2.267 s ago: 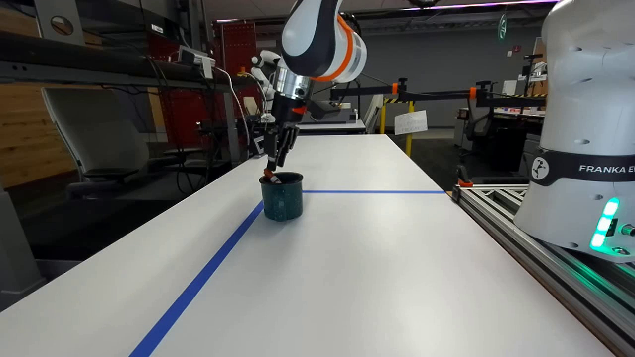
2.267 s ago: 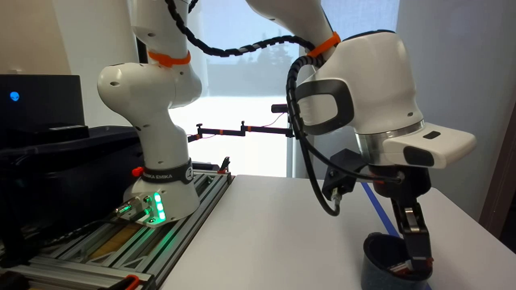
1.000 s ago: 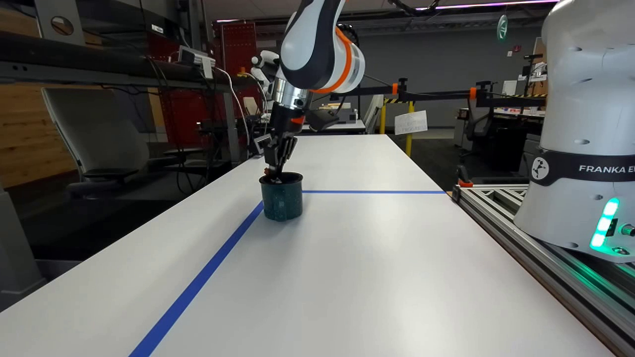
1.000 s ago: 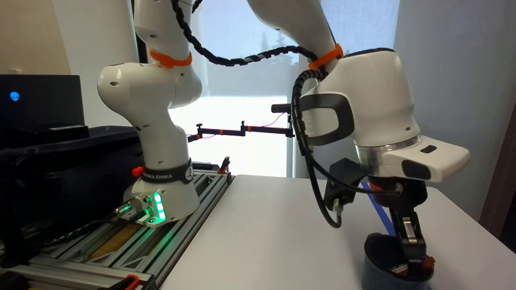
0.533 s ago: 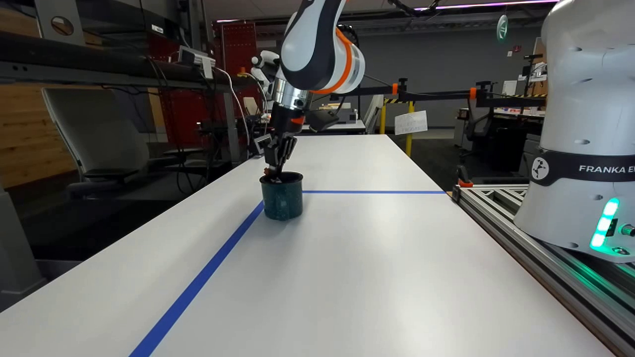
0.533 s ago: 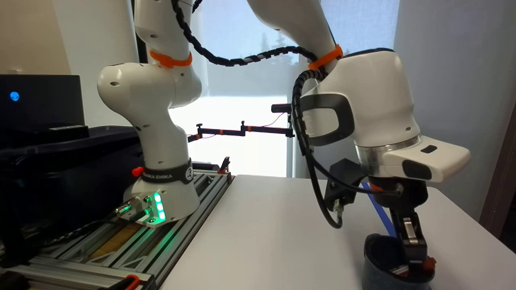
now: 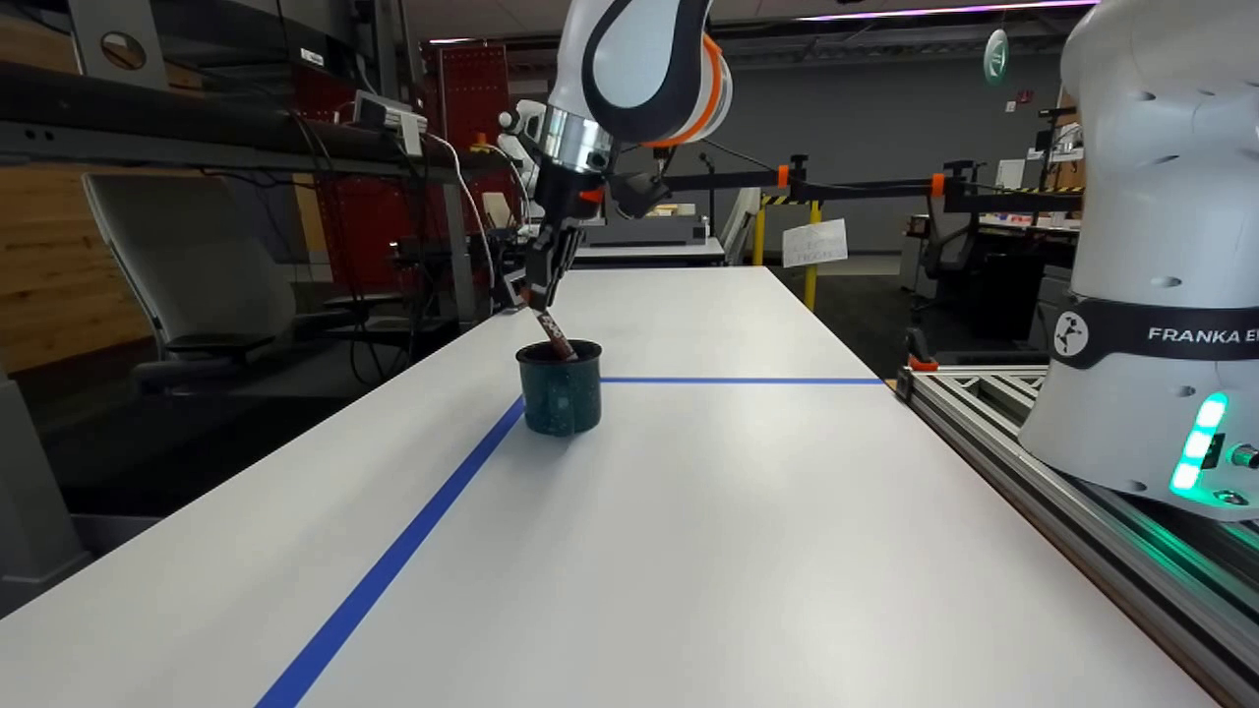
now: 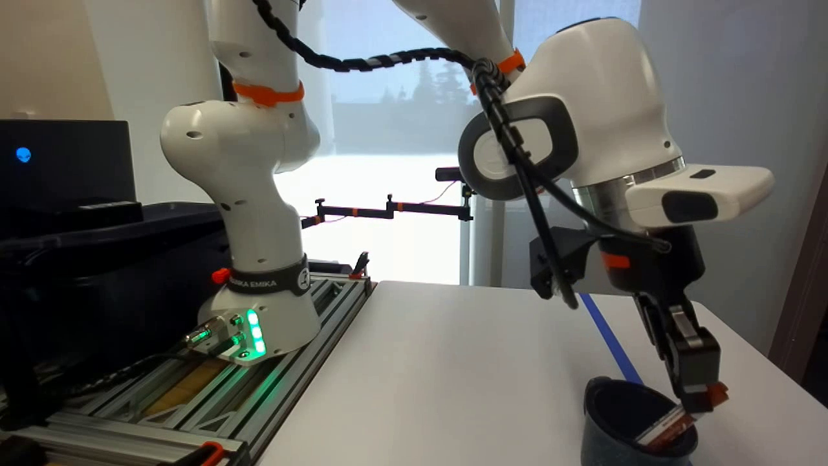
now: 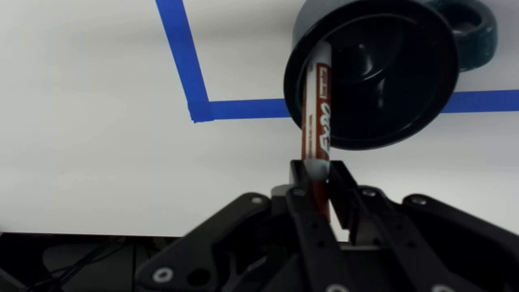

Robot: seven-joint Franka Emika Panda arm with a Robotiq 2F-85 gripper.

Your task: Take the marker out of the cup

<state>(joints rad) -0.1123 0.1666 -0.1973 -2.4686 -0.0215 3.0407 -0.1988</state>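
Claw pinches marker by its red end, likely because that end is reachable above the cup. Wrist view: marker crosses rim at 7 o'clock, far tip inside. Tilted, so probably pull along its axis.

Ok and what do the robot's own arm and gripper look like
The arm is white and rounded, with dark grey trim, orange straps, a silver wrist ring and a black ribbed cable. Its base has a black band lettered FRANKA EMIKA and a glowing green light strip. The gripper is black, with an orange patch and slim, hinged fingers.
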